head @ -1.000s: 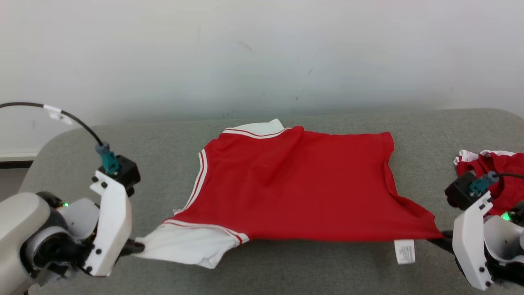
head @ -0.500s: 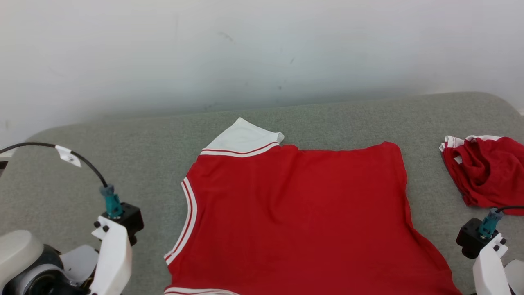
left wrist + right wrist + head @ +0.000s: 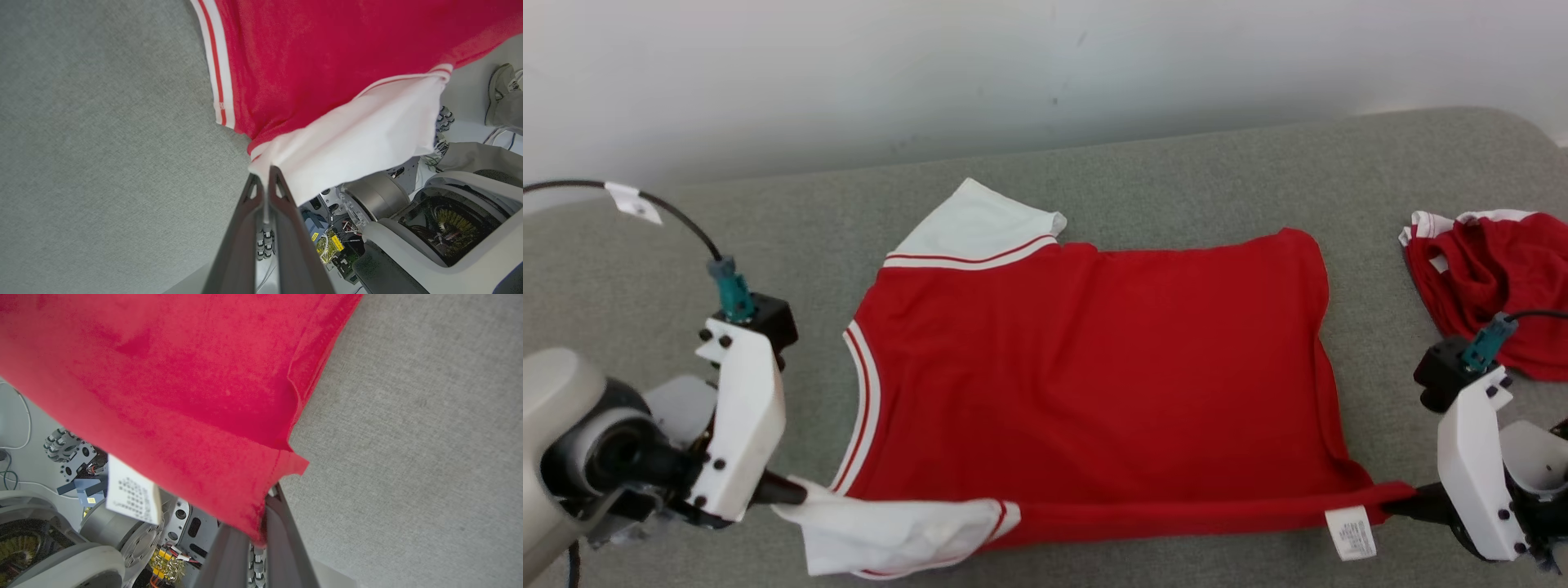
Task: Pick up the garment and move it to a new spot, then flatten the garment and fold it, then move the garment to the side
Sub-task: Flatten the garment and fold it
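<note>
Got the garment (image 3: 1094, 367) stretched between my tools, near edge of worktop (image 3: 1176, 171).
Left tool (image 3: 796, 492) pinches white sleeve (image 3: 890, 535), right tool (image 3: 1401, 506) pinches hem corner (image 3: 1376, 494); body lies flatter than a second ago.

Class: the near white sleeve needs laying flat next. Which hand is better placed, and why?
Left. The left hand is shut on that white sleeve; the right hand pinches the red hem corner of the T-shirt, opposite.

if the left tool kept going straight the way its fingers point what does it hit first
The white sleeve of the red garment, which the left tool is pinching shut. Beyond the sleeve, its line likely runs into the grey worktop below, though depth there is hard to judge.
</note>
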Motion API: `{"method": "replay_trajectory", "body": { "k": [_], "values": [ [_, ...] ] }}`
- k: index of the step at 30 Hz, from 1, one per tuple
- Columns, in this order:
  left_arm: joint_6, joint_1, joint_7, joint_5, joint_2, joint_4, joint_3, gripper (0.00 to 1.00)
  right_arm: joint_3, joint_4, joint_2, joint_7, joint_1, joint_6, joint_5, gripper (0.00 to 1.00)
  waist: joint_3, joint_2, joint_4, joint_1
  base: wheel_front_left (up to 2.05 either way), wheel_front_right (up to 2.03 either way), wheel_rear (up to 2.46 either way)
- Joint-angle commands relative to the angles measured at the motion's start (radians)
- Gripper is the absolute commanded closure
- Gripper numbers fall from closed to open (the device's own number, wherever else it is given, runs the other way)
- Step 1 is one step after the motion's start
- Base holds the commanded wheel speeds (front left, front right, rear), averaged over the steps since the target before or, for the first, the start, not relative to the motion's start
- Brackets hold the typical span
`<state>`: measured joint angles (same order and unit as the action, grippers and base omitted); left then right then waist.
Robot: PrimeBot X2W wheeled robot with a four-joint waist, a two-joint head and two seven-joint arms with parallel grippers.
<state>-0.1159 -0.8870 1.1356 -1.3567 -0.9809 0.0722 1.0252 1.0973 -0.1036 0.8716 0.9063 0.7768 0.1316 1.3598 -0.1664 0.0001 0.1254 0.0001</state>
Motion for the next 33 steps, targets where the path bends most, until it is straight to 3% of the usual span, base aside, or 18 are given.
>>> {"method": "replay_trajectory", "body": {
  "k": [1,2,5,11,14,15,16,20,25,29,33],
  "values": [
    [0.006,-0.024,0.006,0.02,0.011,-0.029,0.0,1.0,-0.011,-0.028,-0.019,0.0,0.017,-0.002,0.002,1.0,-0.031,-0.0001,0.016,-0.0001,0.0,0.0,0.0],
    [0.011,-0.036,0.007,0.026,0.023,-0.052,0.0,1.0,-0.017,-0.048,-0.034,0.002,0.022,-0.002,0.001,1.0,-0.039,-0.0001,0.018,-0.0001,0.0,0.0,0.0],
    [0.018,-0.077,0.002,0.036,0.063,-0.131,-0.012,1.0,-0.03,-0.105,-0.082,0.01,0.043,-0.002,-0.006,0.77,-0.067,-0.0001,0.027,-0.0001,0.0,0.0,0.0],
    [0.045,-0.135,-0.033,0.069,0.15,-0.271,-0.018,1.0,-0.047,-0.188,-0.167,0.026,0.088,-0.002,-0.018,0.75,-0.104,-0.0001,0.041,-0.0001,0.0,0.0,0.0],
    [0.055,-0.145,-0.052,0.077,0.184,-0.334,-0.017,1.0,-0.053,-0.228,-0.198,0.021,0.106,-0.002,-0.03,0.66,-0.11,-0.0001,0.046,-0.0001,0.0,0.0,0.0],
    [0.06,-0.15,-0.07,0.079,0.194,-0.353,-0.021,0.56,-0.056,-0.24,-0.209,0.013,0.112,-0.002,-0.036,0.47,-0.11,-0.0001,0.047,-0.0001,0.0,0.0,0.0],
    [0.063,-0.15,-0.082,0.082,0.205,-0.374,-0.023,0.0,-0.06,-0.254,-0.22,0.003,0.116,-0.002,-0.039,0.0,-0.109,-0.0001,0.048,-0.0001,0.0,0.0,0.0],
    [0.095,-0.143,-0.14,0.104,0.234,-0.433,-0.022,0.0,-0.065,-0.301,-0.243,-0.024,0.113,-0.002,-0.061,0.0,-0.085,-0.0001,0.047,-0.0001,0.0,0.0,0.0],
    [0.162,-0.136,-0.319,0.176,0.262,-0.477,-0.034,0.0,-0.098,-0.326,-0.236,-0.109,0.088,-0.002,-0.088,0.0,-0.033,-0.0001,0.034,-0.0001,0.0,0.0,0.0],
    [0.191,-0.116,-0.507,0.251,0.268,-0.49,-0.05,0.0,-0.151,-0.31,-0.222,-0.288,0.057,-0.002,-0.148,0.0,0.01,-0.0001,0.023,-0.0001,0.0,0.0,0.0],
    [0.173,-0.073,-0.732,0.324,0.263,-0.484,-0.08,0.0,-0.238,-0.311,-0.227,-0.544,0.004,-0.002,-0.228,0.0,0.054,-0.0001,0.015,-0.0001,0.0,0.0,0.0]
  ]
}}
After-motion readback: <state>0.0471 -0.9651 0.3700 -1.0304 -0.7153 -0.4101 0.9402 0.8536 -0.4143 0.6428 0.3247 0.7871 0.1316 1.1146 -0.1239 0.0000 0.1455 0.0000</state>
